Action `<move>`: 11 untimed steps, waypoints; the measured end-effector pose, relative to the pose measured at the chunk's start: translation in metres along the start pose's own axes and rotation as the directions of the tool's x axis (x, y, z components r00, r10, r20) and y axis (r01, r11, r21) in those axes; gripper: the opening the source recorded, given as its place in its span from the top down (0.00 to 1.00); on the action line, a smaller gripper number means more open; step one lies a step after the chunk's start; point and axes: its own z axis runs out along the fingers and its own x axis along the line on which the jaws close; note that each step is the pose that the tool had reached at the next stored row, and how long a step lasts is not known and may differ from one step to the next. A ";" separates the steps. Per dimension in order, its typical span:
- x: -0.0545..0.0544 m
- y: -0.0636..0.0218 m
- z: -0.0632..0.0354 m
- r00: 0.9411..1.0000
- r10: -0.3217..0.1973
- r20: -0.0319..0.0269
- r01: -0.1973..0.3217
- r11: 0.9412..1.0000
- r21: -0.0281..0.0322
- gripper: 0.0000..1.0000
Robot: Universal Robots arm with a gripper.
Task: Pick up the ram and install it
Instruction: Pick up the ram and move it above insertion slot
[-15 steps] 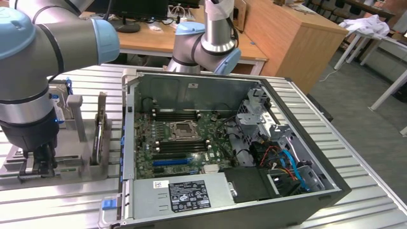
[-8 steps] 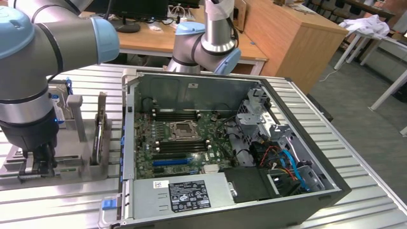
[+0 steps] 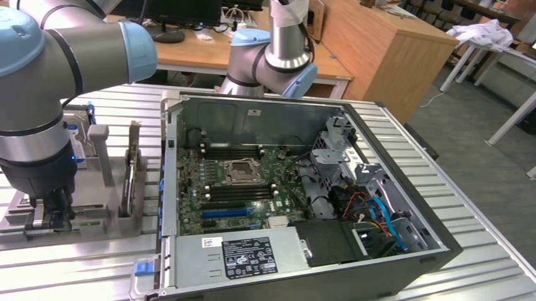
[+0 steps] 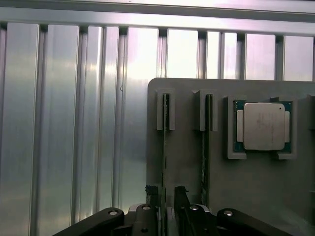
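The ram (image 4: 166,113), judged light, stiff yet fragile, is straddled by the fingers (image 4: 180,192), set apart; its flat faces are best pinched, chips avoided.

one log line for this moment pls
stage: pre-grasp | pincer: open, astride ram | ram: on edge, seated in grey holder

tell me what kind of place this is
Probably a robotics lab for computer assembly: an open PC case with its motherboard sits on a ribbed metal table, a grey fixture holds ram sticks and a processor chip, and wooden desks stand behind.
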 end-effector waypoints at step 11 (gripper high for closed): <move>0.002 0.0000 0.0000 1.000 0.000 0.000 0.000 1.000 0.000 0.73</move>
